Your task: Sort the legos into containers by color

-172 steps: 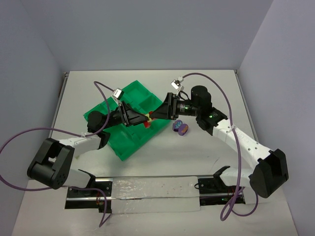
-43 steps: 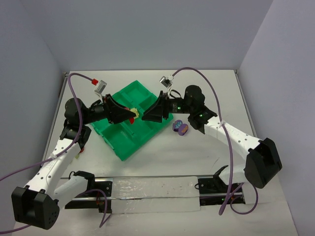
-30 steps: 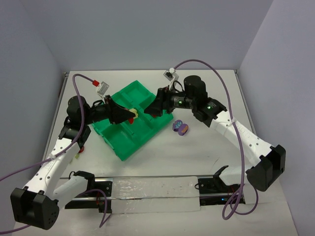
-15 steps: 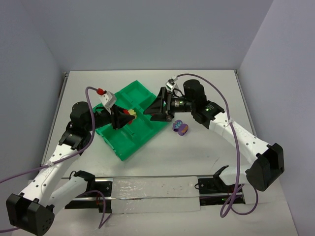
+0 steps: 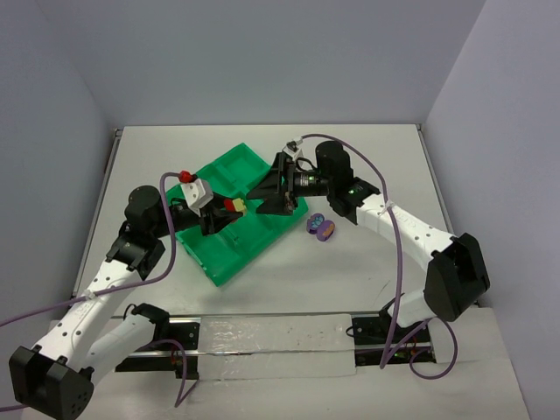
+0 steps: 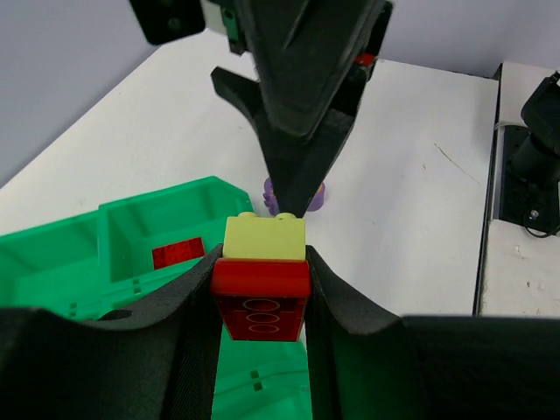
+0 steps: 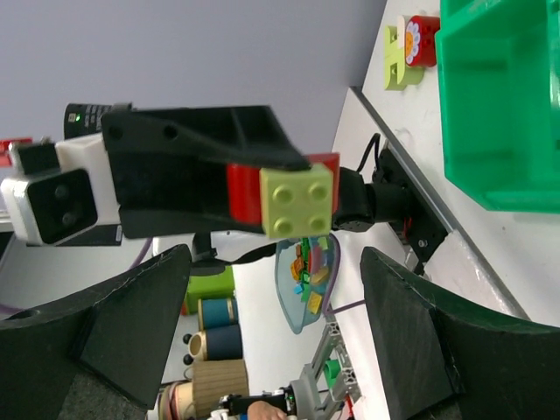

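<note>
A pale yellow-green lego stuck on a red lego is held in the air above the green tray of containers. My left gripper is shut on the red lego's sides. The top view has this gripper over the tray's middle. My right gripper stands open, pointing at the pair from the right, a short way off. Its wrist view has the yellow-green lego studs-on, between its spread fingers. One red lego lies in a compartment. Purple legos sit on the table right of the tray.
A small red and yellow-green piece with a flower lies on the table beside the tray. Purple cables loop over both arms. A metal rail runs along the table's near edge.
My left gripper has carried the lego pair a little to the left, over the tray's middle. My right gripper has swung left and turned to face it, staying open.
</note>
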Controlling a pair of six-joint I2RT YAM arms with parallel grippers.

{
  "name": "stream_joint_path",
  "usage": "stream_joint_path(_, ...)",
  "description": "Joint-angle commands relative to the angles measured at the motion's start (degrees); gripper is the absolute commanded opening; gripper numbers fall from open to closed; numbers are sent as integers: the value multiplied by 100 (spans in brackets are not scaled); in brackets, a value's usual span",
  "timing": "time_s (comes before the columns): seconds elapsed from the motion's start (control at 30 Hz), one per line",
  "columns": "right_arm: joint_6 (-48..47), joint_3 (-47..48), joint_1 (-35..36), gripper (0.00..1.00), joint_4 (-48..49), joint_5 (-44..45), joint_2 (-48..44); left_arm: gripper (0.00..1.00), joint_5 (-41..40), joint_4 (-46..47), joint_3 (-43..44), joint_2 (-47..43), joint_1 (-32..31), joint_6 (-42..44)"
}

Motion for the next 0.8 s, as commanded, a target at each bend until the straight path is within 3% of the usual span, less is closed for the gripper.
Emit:
stream_joint_path(0.0, -105, 189, -21, 85, 422, -156, 109, 0, 201, 308, 53, -104, -89, 303)
stream_joint_path(0.77, 247, 186, 406, 63, 1465, -634, 589, 0, 197, 303, 75, -117, -169, 307)
